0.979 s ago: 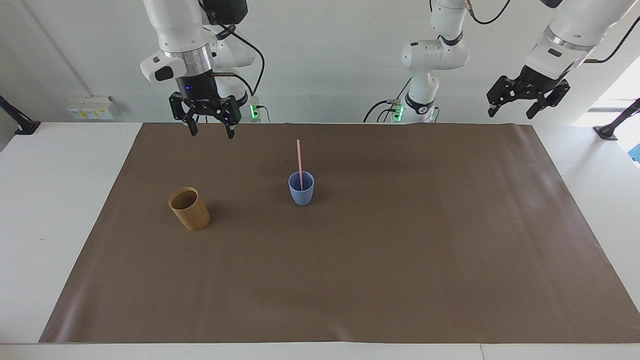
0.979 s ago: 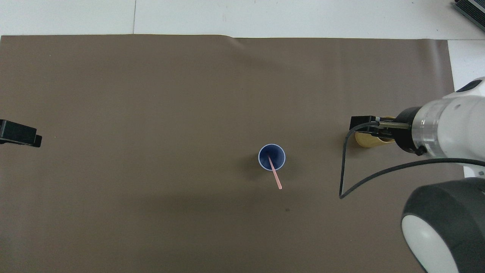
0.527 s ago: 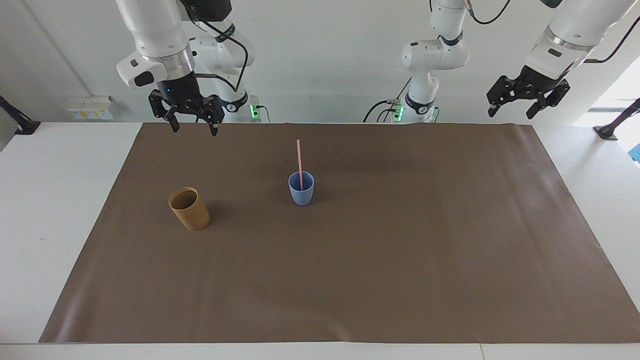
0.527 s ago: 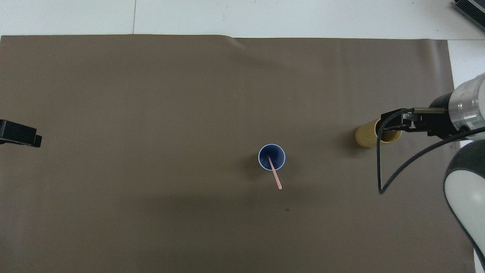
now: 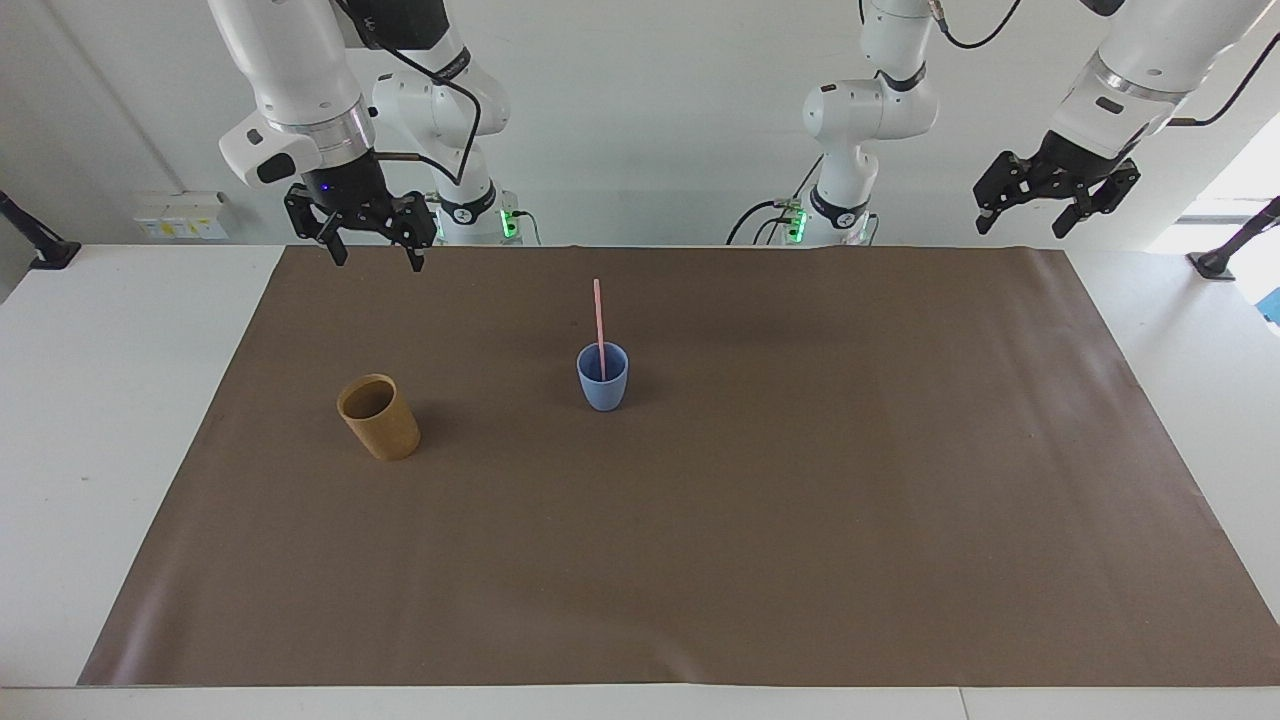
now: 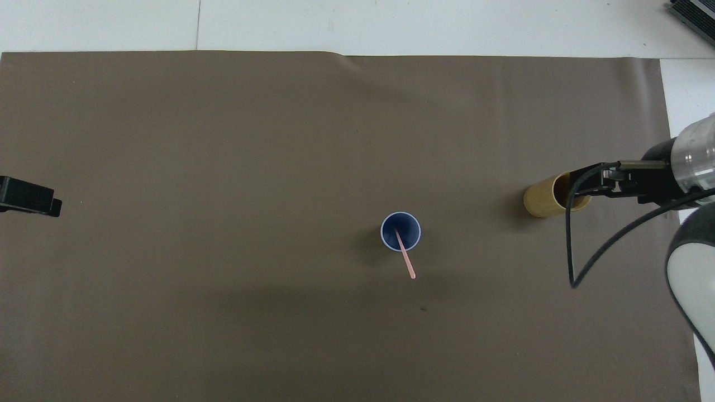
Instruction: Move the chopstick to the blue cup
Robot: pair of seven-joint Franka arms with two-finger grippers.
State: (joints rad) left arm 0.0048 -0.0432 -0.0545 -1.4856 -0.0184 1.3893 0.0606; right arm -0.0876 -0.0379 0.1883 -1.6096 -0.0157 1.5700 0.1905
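The blue cup (image 5: pixel 603 377) (image 6: pixel 400 231) stands upright near the middle of the brown mat. The pale-pink chopstick (image 5: pixel 598 322) (image 6: pixel 406 257) stands in it, leaning toward the robots, with its upper half above the rim. My right gripper (image 5: pixel 372 260) (image 6: pixel 606 180) hangs open and empty, high over the mat at the right arm's end. My left gripper (image 5: pixel 1030 225) (image 6: pixel 33 202) waits open and empty, high over the left arm's end of the table.
A tan-brown cup (image 5: pixel 378 416) (image 6: pixel 550 202) stands on the brown mat (image 5: pixel 800 520), toward the right arm's end from the blue cup. The right arm's cable (image 6: pixel 575 245) loops in the air over the mat near it. White table (image 5: pixel 110 400) borders the mat.
My right gripper has moved toward the right arm's end of the table, uncovering the tan-brown cup in the overhead view. Cup, chopstick and left arm are unmoved.
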